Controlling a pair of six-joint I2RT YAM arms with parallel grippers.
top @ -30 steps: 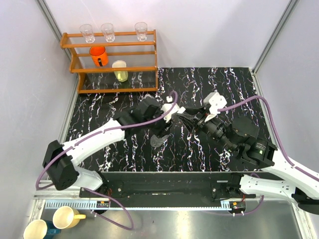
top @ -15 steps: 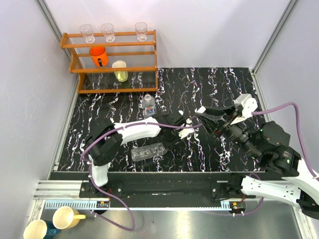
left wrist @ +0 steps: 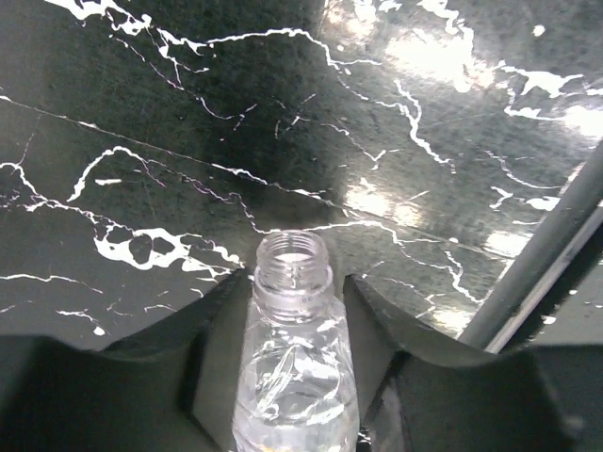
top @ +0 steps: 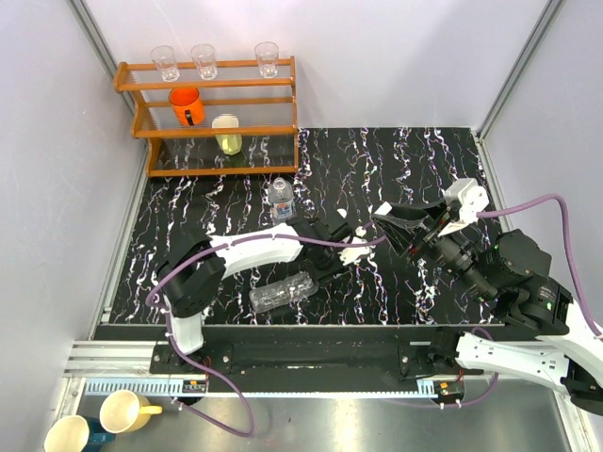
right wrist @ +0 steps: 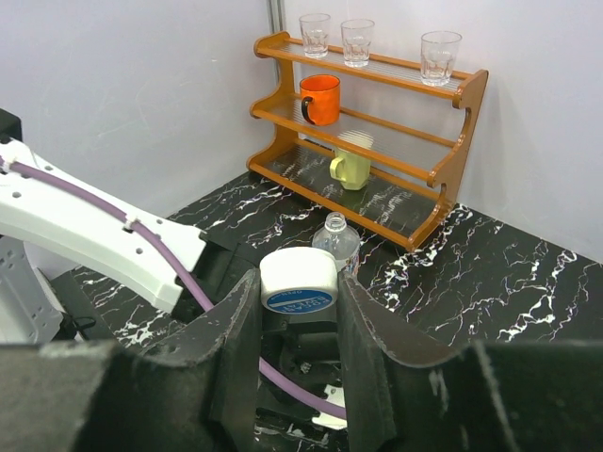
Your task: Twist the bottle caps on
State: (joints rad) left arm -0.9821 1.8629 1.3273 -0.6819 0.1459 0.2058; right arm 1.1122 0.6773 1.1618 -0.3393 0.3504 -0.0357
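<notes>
**A:** Taking the wooden shelf (top: 293,113) as the mark, where does everything sit?

**B:** One clear bottle (top: 280,200) stands upright just in front of the shelf's right end, and it seems to have no cap. The other bottle (top: 283,294) lies on its side farther out from the shelf, toward the arms' bases, with its threaded mouth open.

**A:** And the hands?

**B:** The right gripper (right wrist: 298,287) is clamped on a bottle cap (right wrist: 299,275), white with a blue top. It holds the cap in the air, out beyond the shelf's right end. The left gripper (left wrist: 296,287) straddles the lying bottle at its shoulder, with a finger close along each side. Whether they press on it I cannot tell.

**A:** How will it handle?

**B:** The bottle looks thin-walled and empty, so I judge it light and slick, and likely to dent or roll. I'd take it on the stiffer shoulder near the neck, firmly enough to stop it turning. The cap is small and rigid. Gripped across its rim like this, its underside is free to meet the threads.
</notes>
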